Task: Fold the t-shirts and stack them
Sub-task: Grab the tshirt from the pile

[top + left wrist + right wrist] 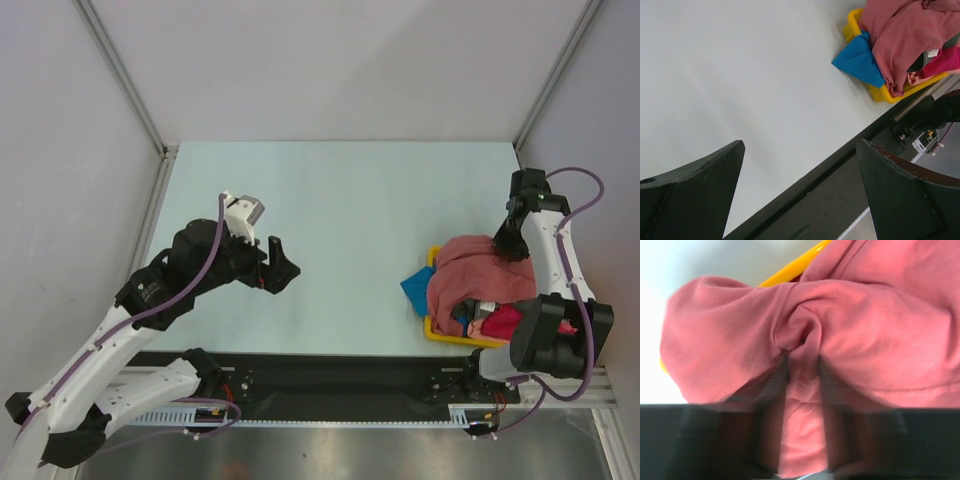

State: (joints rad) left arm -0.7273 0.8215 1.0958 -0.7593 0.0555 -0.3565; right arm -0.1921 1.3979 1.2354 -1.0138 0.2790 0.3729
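A salmon-red t-shirt [475,270] lies heaped over the yellow tray [438,335] at the right. My right gripper [510,245] sits at the heap's far edge. In the right wrist view its blurred fingers [775,390] stand on either side of a puckered fold of this t-shirt [880,340], which fills the narrow gap between them. A bright blue t-shirt [414,287] hangs over the tray's left rim. A magenta-pink one [500,322] shows beneath the heap. My left gripper [283,262] hovers open over bare table at the left, holding nothing.
The left wrist view looks across the table to the tray [880,93] with the blue [857,57] and salmon-red [905,35] cloth. The black rail [330,375] runs along the near edge. Grey walls close in the sides and back.
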